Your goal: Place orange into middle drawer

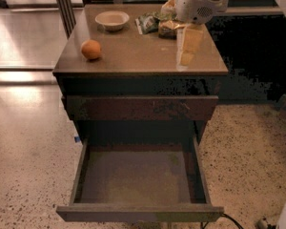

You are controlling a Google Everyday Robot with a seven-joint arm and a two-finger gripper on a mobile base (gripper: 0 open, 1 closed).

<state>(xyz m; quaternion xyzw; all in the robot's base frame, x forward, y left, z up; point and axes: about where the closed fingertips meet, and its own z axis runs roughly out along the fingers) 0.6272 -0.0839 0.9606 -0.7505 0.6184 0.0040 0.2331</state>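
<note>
One orange is sitting upper left, near the left edge of the cabinet top. One beige bowl is resting behind it. Open tabletop is lying between the orange and the one gripper, which is hanging upper right; its grasp is empty. One middle drawer is standing open below.
</note>
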